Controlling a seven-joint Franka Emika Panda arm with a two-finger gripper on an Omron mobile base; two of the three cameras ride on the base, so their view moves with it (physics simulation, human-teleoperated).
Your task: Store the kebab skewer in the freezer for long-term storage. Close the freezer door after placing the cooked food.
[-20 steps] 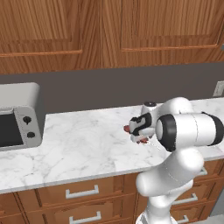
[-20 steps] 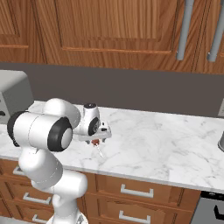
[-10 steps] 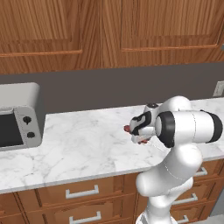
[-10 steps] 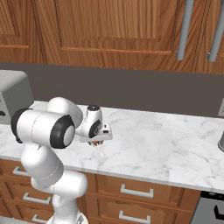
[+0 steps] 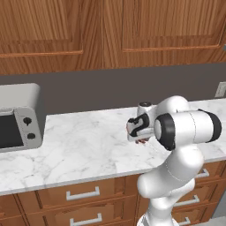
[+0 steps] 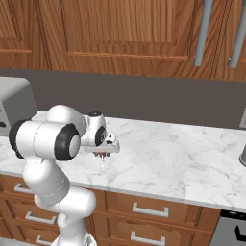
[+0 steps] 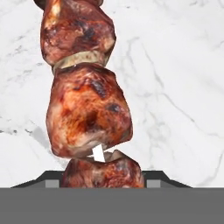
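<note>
Arm swung left | end effector clamps kebab skewer | above counter

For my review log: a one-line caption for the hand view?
Close-up of the kebab skewer held in the claw above the marble counter.

No text, label, brand, number or sign can be read anywhere in these pictures.

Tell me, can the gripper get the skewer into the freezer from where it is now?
Probably not yet. The gripper holds the skewer above the marble counter, facing wood cabinets and a toaster oven. No freezer is in front of it, so the base would likely have to drive first.
</note>
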